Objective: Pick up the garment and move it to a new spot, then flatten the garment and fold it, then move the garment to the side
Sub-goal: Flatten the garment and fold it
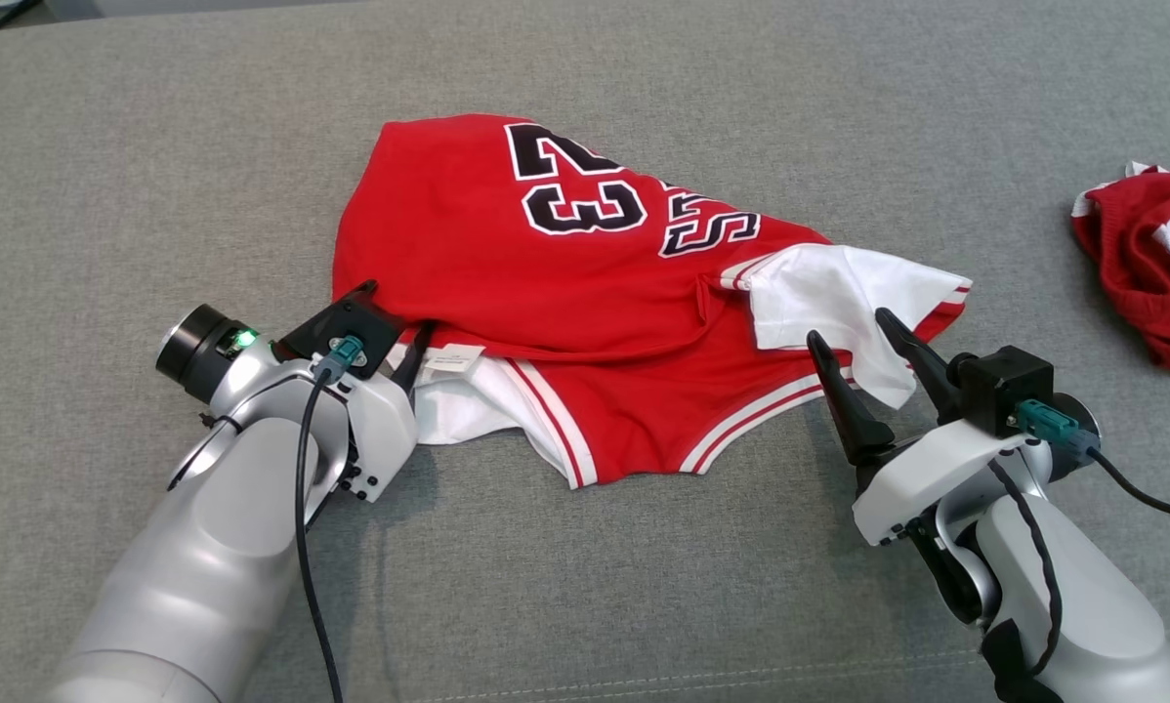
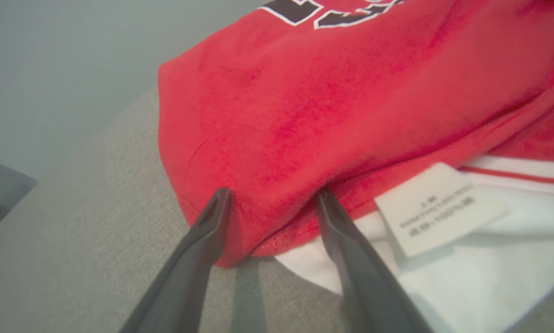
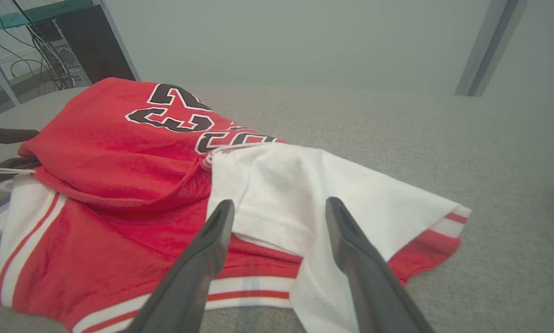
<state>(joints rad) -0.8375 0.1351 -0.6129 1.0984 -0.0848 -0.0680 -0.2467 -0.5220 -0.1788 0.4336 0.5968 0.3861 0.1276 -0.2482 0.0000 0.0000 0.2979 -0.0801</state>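
The garment (image 1: 565, 293) is a red jersey with a black "23", white sleeves and striped trim, lying crumpled on the grey padded surface (image 1: 644, 586). My left gripper (image 1: 404, 342) sits at its near-left edge. In the left wrist view my left gripper (image 2: 274, 196) is open, its fingers apart with the red fold's edge (image 2: 277, 217) bulging between the tips, beside a white label (image 2: 439, 208). My right gripper (image 1: 863, 351) is open at the garment's near-right side. In the right wrist view my right gripper (image 3: 279, 208) has its tips spread over the white sleeve (image 3: 304, 189).
A second red and white cloth (image 1: 1151, 264) lies bunched at the right edge of the surface. In the right wrist view a dark cabinet with cables (image 3: 69, 51) stands beyond the surface, and a grey post (image 3: 487, 46) rises at the far right.
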